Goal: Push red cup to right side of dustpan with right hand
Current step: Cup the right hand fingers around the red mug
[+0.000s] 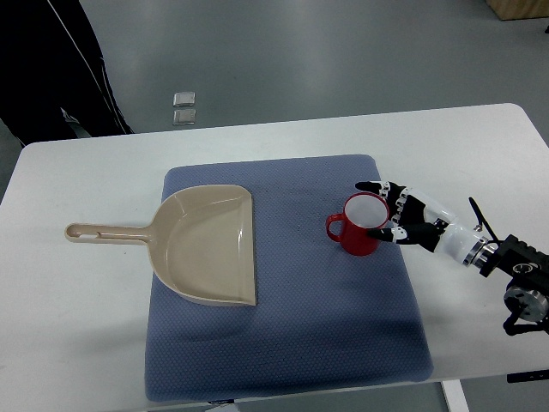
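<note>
A red cup [358,225] stands upright on the blue mat [283,335], its handle pointing left. A beige dustpan [210,243] lies on the mat's left part, its handle reaching left onto the white table. The cup is to the right of the dustpan, about a hand's width from its open edge. My right hand [388,210] comes in from the right edge and rests against the cup's right side, fingers spread around its rim and wall, not closed on it. The left arm does not show.
The white table [86,326] surrounds the mat, with its edges near on all sides. A person in dark clothes [51,69] stands at the far left corner. Two small grey squares [184,106] lie on the floor beyond the table.
</note>
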